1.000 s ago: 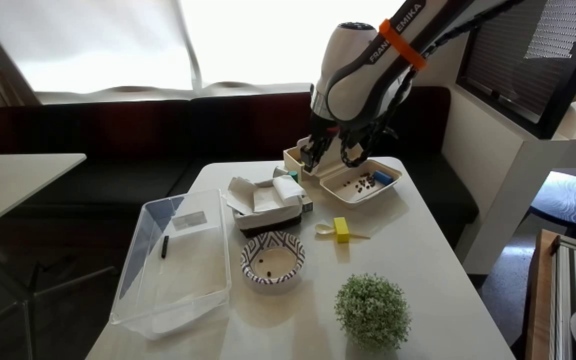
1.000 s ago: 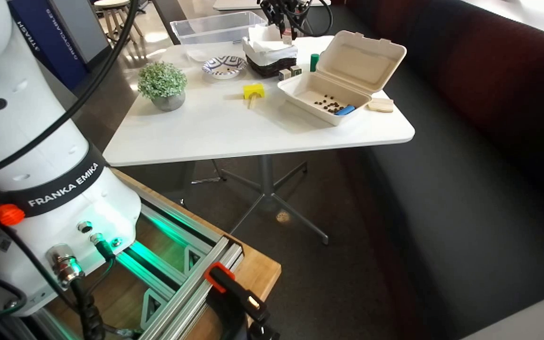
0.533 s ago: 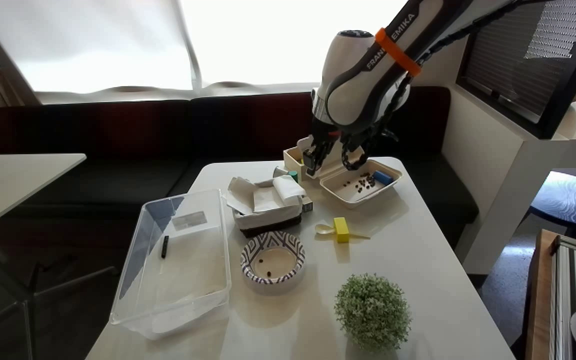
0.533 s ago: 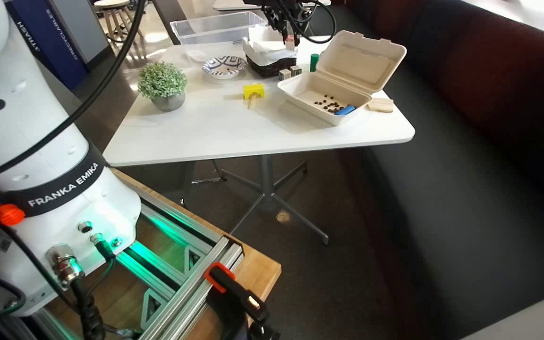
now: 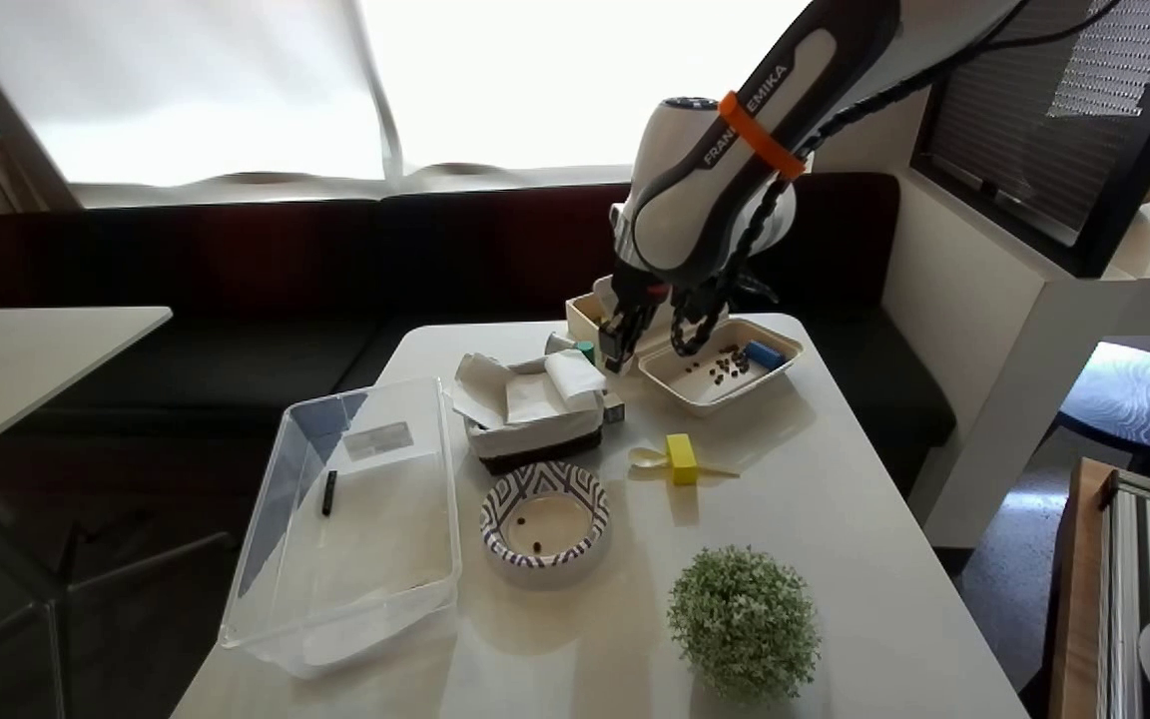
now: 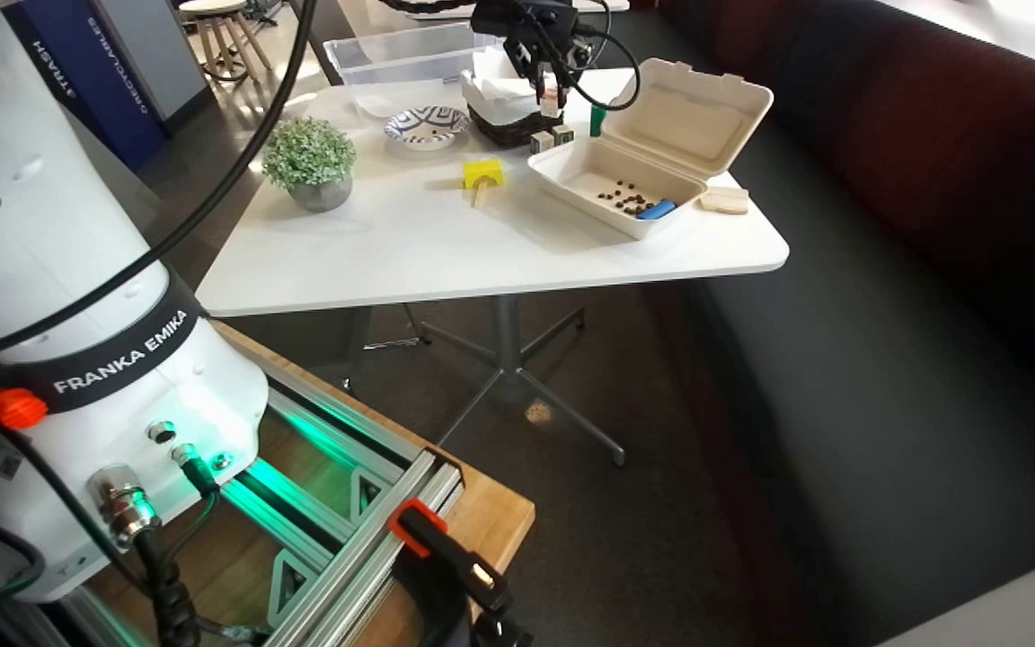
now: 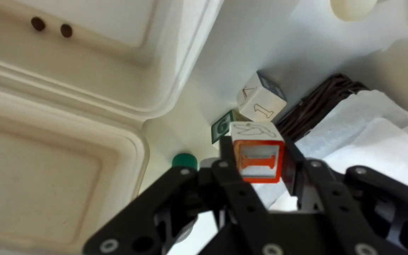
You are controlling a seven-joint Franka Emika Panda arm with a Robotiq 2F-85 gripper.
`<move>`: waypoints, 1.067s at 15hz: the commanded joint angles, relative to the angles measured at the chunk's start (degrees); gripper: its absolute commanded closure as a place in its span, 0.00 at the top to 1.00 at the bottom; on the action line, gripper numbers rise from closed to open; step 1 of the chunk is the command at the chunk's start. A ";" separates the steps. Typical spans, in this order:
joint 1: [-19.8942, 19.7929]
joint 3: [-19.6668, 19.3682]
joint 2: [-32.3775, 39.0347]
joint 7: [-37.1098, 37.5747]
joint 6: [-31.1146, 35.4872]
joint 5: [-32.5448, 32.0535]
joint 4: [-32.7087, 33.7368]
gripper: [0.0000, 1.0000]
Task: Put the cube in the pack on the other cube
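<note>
My gripper (image 6: 551,88) is shut on a small white cube (image 7: 259,161) with an orange-red frame and letter, held above the table. Two printed cubes stand below it, close together: one with a 1 (image 7: 262,104), one with a green 6 (image 7: 222,125), partly hidden by the held cube. They also show in an exterior view beside the basket (image 6: 542,142). The beige clamshell pack (image 6: 585,207) stands open beside them, with small brown bits and a blue block inside. The tiny yellow block (image 5: 682,459) rests on a spoon, apart from the gripper.
A dark basket lined with white paper (image 5: 535,434) is close to the gripper. A green cylinder (image 7: 184,161) stands by the pack's lid. A patterned bowl (image 5: 545,514), a clear bin (image 5: 375,559) and a potted plant (image 5: 745,624) stand on the table.
My gripper has come down with the cube still in it. In an exterior view it shifted slightly right, then left and lower. The table objects have not moved.
</note>
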 commanded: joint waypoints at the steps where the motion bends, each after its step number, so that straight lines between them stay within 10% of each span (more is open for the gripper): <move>1: -1.14 1.07 3.71 -2.28 -1.64 0.61 3.59 0.10; 16: -0.99 1.64 8.83 -3.22 -2.50 -0.51 8.20 0.10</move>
